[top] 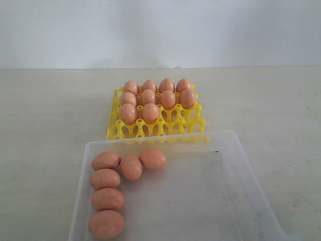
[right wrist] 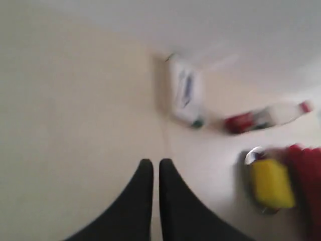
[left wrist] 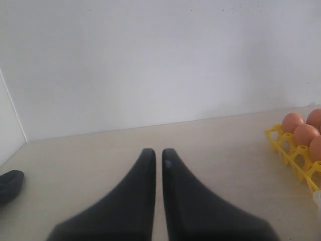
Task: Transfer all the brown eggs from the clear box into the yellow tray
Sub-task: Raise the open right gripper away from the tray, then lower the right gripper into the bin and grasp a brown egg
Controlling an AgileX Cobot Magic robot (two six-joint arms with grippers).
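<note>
**Setting:** pale beige surface (top: 45, 115), backed by a plain white wall (top: 150, 30).

**Item 1:** yellow tray (top: 165, 128), mid-surface, on the side toward the wall edge. Ten cups were filled. The two rows nearest the wall were complete and the third row held two. The nearest row and the rest of the third stood vacant.

**Item 2:** clear box (top: 200, 196), at the near edge of the surface, just beside the tray.

**Item 3:** brown eggs (top: 131, 166). Six lay on their sides in the box, clustered along the wall toward the surface's left edge. Several were touching.

**Item 4:** left claw (left wrist: 156, 153), jaws drawn almost together with nothing between them, high over bare surface with the tray off to one side. Right claw (right wrist: 152, 163), likewise closed and empty. Neither showed in the exterior view.

**Handling note:** the eggs were likely light, rigid, thin-shelled, smooth and apt to roll. Each was best taken across its narrow waist with soft pressure. The egg at the cluster's right end offered the freest sides.
</note>
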